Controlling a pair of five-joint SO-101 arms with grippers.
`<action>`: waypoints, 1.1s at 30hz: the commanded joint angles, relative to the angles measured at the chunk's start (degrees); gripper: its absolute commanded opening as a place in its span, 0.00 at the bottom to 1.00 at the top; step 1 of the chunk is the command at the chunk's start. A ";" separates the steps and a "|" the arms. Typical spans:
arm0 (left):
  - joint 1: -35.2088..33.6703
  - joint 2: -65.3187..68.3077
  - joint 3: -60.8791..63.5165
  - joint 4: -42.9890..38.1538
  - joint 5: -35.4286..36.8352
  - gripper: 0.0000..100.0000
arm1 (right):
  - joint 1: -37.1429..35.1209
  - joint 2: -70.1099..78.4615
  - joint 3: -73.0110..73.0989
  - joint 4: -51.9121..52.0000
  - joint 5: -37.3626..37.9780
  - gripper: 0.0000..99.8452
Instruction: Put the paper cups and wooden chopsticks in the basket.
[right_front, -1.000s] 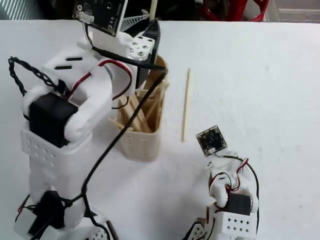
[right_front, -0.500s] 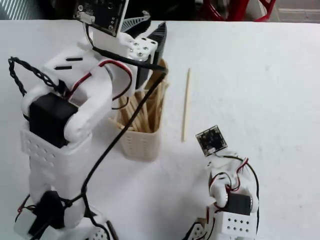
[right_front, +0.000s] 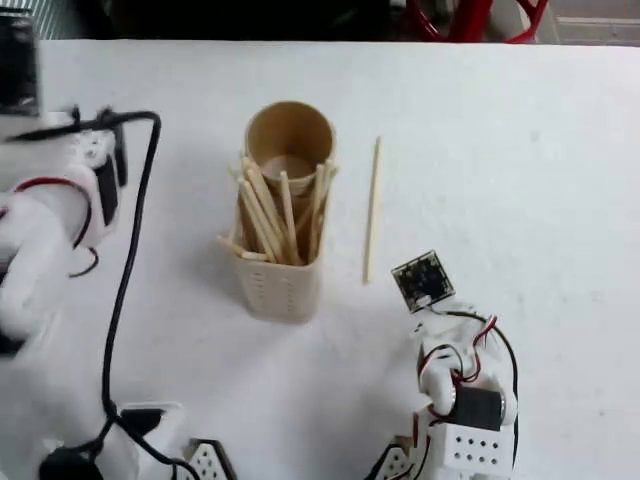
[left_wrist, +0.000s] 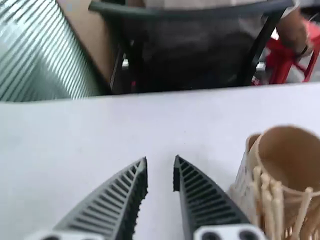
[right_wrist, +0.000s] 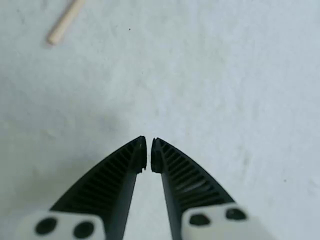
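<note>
The white table (right_front: 540, 150) carries everything, and the left arm (right_front: 45, 230) stands off at its left edge in the high view, well apart from the work. Near the middle sits the cream perforated basket (right_front: 280, 288), upright, with a paper cup (right_front: 289, 140) standing in its far part and a bundle of wooden chopsticks (right_front: 268, 215) leaning in the near part, their ends fanned out above the rim. The right arm (right_front: 462, 405) is folded low at the near edge of the table. Just beside the basket, on the right arm's side and apart from it, one loose chopstick (right_front: 372, 210) lies flat on the table, running roughly away from the arms. This looks like the last piece left to put away. The left gripper (left_wrist: 160, 172) hangs over bare table beside the basket, its jaws a narrow gap apart and holding nothing. The right gripper (right_wrist: 149, 149) points down at the table with its tips all but touching, also empty, and the near end of the loose stick lies a little beyond them. The right arm seems the better placed for the pick (it is the nearer one). It would do well to spread its jaws first, set them across the stick, not along it, and come right down to the surface, since so thin a piece is easy to close over and miss. A grip nearer the middle should keep it from drooping, and lowering it end-first into a gap beside the cup should avoid nudging the light basket.
</note>
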 joint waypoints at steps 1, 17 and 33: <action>-2.51 -5.23 27.08 -10.29 -0.70 0.11 | 0.57 -0.66 -0.97 0.04 0.53 0.03; -0.92 -42.86 105.23 -72.26 -4.84 0.11 | -3.30 13.05 -30.24 8.31 0.00 0.17; -2.51 -43.21 106.99 -72.70 -5.36 0.11 | -18.77 80.75 -66.99 -0.31 -23.91 0.22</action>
